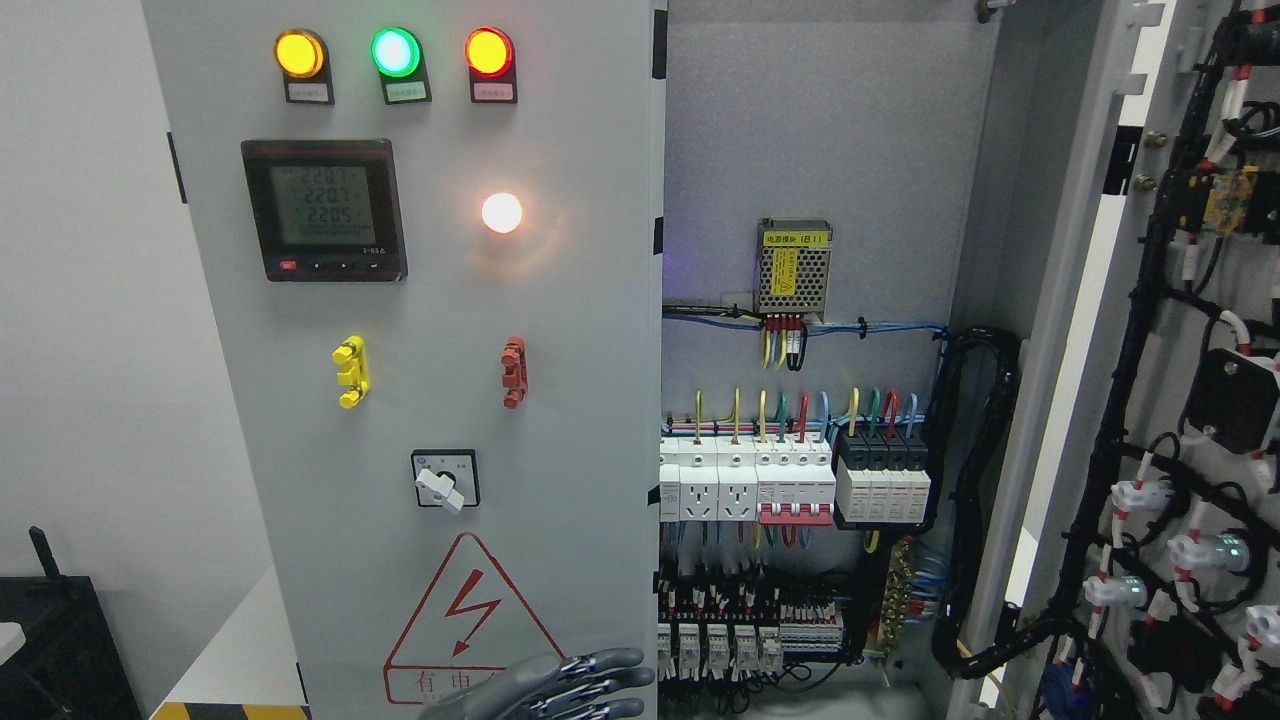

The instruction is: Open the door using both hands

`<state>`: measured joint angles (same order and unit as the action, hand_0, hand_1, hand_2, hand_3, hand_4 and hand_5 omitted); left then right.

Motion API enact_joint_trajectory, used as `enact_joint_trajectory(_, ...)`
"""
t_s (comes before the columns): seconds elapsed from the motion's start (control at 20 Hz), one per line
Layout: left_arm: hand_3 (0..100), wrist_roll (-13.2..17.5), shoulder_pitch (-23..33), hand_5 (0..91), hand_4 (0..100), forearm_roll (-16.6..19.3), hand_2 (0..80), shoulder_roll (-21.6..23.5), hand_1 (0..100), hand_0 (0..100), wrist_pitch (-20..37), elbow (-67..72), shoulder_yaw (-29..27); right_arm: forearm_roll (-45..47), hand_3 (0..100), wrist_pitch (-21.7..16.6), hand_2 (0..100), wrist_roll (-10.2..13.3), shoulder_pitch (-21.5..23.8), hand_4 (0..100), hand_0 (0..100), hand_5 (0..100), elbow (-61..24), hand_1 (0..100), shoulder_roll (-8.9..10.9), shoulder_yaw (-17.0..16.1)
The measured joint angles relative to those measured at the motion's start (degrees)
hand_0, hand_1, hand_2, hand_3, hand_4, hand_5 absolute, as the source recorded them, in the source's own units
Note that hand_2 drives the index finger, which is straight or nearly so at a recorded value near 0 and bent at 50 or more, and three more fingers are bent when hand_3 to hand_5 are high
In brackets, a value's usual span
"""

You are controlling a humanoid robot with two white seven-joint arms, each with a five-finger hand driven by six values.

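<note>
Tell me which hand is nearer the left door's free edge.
Left. The left hand sits at the bottom edge, fingers reaching the left door near its free edge. The right hand is out of view.

Grey electrical cabinet, two doors. Left door (420, 400) shut, face-on, filling the frame's left-centre: yellow, green and red indicator lamps in a row on top, black digital meter below, one lit white lamp, a yellow and a red handle, a rotary switch, red lightning warning triangle at the bottom. Right door (1180, 400) swung wide open at the right edge, inner side showing black cable bundles and component backs.
</note>
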<state>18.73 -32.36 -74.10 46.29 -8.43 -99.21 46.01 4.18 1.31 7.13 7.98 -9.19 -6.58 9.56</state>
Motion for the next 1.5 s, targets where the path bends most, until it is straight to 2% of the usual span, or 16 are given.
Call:
enact_joint_trajectory(0.15, 0, 0.2, 9.4, 0.0, 0, 5.8, 0.0, 0.1, 39, 12, -0.2, -0.6, -6.6, 0.0, 0, 0.0, 0, 0.0, 1.0, 0, 12, 0, -2.3, 39, 0.16, 0.0)
enact_joint_trajectory(0.3, 0, 2.5, 18.7, 0.0, 0, 13.0, 0.0, -1.2, 39, 12, -0.3, -1.2, -13.7, 0.0, 0, 0.0, 0, 0.0, 2.2, 0, 12, 0, -4.8, 39, 0.32, 0.0)
enact_joint_trajectory(0.45, 0, 4.8, 28.0, 0.0, 0, 20.8, 0.0, -3.3, 39, 12, -0.5, -1.6, -20.1, 0.0, 0, 0.0, 0, 0.0, 3.0, 0, 12, 0, -6.7, 39, 0.42, 0.0)
enact_joint_trajectory(0.7, 0, 5.8, 42.4, 0.0, 0, 34.2, 0.0, -8.5, 39, 12, 0.2, -1.9, -30.3, 0.0, 0, 0.0, 0, 0.0, 3.8, 0, 12, 0, -9.0, 39, 0.56, 0.0)
enact_joint_trajectory(0.85, 0, 6.0, 50.4, 0.0, 0, 42.8, 0.0, -12.3, 39, 12, 2.4, -2.0, -35.6, 0.0, 0, 0.0, 0, 0.0, 4.1, 0, 12, 0, -9.9, 39, 0.58, 0.0)
enact_joint_trajectory(1.05, 0, 6.1, 60.5, 0.0, 0, 53.2, 0.0, -17.4, 39, 12, 8.2, -1.9, -41.5, 0.0, 0, 0.0, 0, 0.0, 4.3, 0, 12, 0, -10.8, 39, 0.59, 0.0)
enact_joint_trajectory(1.3, 0, 5.7, 71.4, 0.0, 0, 59.8, 0.0, -21.9, 39, 12, 19.9, 0.6, -46.1, 0.0, 0, 0.0, 0, 0.0, 4.4, 0, 12, 0, -11.4, 39, 0.59, 0.0)
enact_joint_trajectory(1.5, 0, 2.5, 75.2, 0.0, 0, 64.0, 0.0, -24.8, 39, 12, 24.6, 6.0, -48.4, 0.0, 0, 0.0, 0, 0.0, 4.5, 0, 12, 0, -11.6, 39, 0.59, 0.0)
